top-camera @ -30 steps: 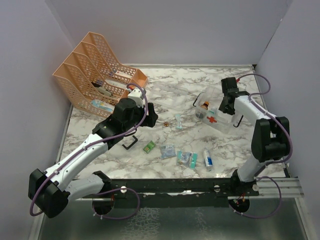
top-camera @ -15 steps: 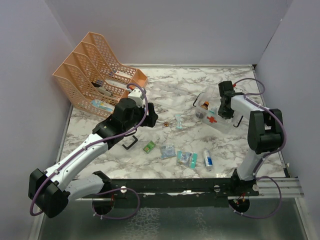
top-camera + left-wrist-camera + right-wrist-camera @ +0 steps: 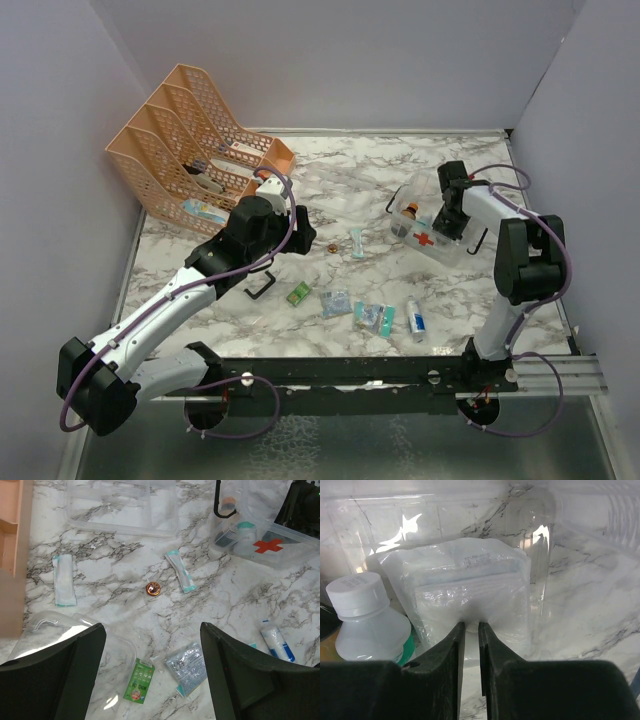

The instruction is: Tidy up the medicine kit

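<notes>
- Top external view: right arm (image 3: 528, 262) folds up at the right edge, its jaws down inside the medicine kit (image 3: 428, 241), right of centre on the counter (image 3: 350, 180).
- Jaws nearly together, pinching a white packet (image 3: 470, 580).
- Left arm (image 3: 190, 290) hovers left of centre, jaws wide apart, empty.
- Packet print unreadable; glare blurs the kit walls.

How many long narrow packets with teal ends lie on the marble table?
2. One packet lies near the peach rack; the other packet lies right of the small round tin. Others may be hidden from view.
</notes>
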You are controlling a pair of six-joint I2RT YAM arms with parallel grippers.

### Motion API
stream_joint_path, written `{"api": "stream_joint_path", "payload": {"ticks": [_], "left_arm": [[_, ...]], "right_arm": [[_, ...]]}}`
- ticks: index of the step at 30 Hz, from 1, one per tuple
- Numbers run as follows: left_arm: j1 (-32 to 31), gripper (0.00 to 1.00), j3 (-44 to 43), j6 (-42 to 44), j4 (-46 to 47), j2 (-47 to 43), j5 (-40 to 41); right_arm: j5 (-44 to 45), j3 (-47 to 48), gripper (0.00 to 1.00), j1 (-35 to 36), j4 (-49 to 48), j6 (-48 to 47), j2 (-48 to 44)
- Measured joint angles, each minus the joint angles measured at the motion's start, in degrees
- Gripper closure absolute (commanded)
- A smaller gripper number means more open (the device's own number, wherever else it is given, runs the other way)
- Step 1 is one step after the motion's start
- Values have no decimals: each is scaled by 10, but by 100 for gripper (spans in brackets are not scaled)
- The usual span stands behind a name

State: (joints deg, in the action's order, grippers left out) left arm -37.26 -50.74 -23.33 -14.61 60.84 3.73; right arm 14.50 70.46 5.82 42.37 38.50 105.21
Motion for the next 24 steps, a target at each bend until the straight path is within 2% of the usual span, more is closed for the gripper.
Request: {"api": "stream_joint_path", "payload": {"ticks": [8, 14, 24], "left_arm": [[0, 21, 0, 0, 0, 0, 0], [0, 21, 0, 0, 0, 0, 0], [0, 20, 0, 0, 0, 0, -8]], "right_arm": [[-4, 12, 82, -3, 49, 91, -1], [-5, 14, 78, -4, 71, 107, -19], [-24, 12, 72, -4, 46, 17, -208]]}}
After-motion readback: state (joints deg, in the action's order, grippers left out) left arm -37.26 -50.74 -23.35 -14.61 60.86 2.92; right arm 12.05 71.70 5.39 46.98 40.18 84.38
